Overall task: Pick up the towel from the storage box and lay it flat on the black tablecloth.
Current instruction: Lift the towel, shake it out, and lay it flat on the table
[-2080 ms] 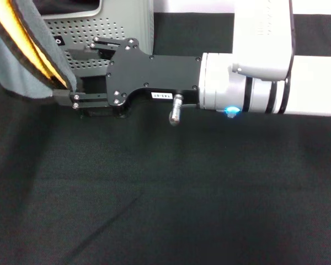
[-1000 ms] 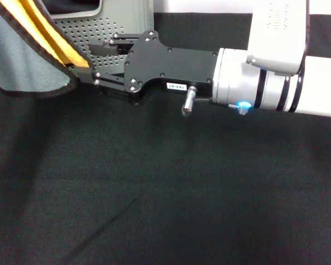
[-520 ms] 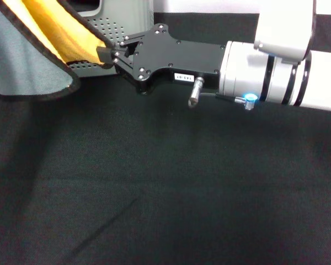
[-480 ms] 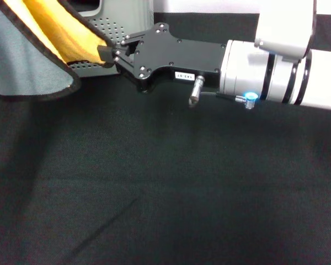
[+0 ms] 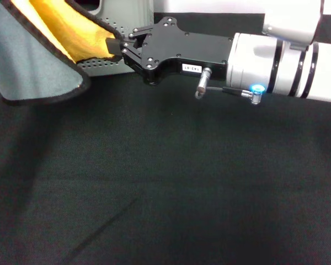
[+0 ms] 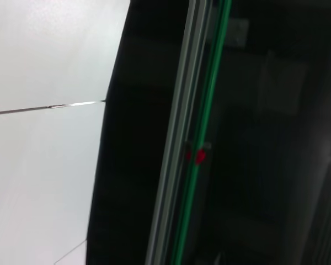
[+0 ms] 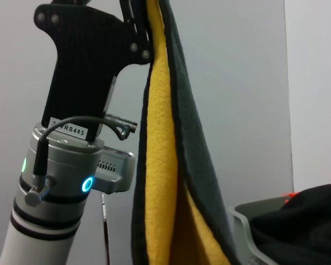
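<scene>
One edge of your towel (image 5: 55, 52) sits pinched in the right gripper (image 5: 117, 47), draping leftward beside the box (image 5: 129, 16).

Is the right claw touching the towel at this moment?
Touching. The head view shows the right claw closed on the yellow side of the towel, which hangs beside the storage box above the black tablecloth.
</scene>
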Robot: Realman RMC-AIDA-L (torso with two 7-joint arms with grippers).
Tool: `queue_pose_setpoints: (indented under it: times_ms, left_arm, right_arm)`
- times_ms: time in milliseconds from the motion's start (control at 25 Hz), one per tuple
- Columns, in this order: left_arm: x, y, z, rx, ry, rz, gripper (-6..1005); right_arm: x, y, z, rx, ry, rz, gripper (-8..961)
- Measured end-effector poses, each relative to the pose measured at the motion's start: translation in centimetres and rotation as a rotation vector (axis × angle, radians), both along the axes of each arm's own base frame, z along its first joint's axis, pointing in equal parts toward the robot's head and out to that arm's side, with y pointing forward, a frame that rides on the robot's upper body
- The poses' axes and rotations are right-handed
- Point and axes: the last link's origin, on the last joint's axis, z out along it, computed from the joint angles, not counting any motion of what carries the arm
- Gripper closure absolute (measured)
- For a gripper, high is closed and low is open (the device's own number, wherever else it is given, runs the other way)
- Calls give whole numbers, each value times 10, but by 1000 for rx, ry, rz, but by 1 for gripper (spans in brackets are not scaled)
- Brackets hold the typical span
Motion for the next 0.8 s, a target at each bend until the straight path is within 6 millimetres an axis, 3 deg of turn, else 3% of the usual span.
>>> queue_pose_setpoints:
  times_ms: [280, 600, 800]
  left_arm:
    - [-20, -19, -8, -51, 98, 41, 989]
    - [-61, -59, -14, -66, 293, 164, 989]
    - [-72, -79, -9, -111, 423, 132, 988]
  right_arm:
    - [6, -10, 18, 19, 4, 25, 939]
    - [22, -35, 67, 99, -33, 2, 935]
    - [25, -60, 92, 65, -6, 33, 932]
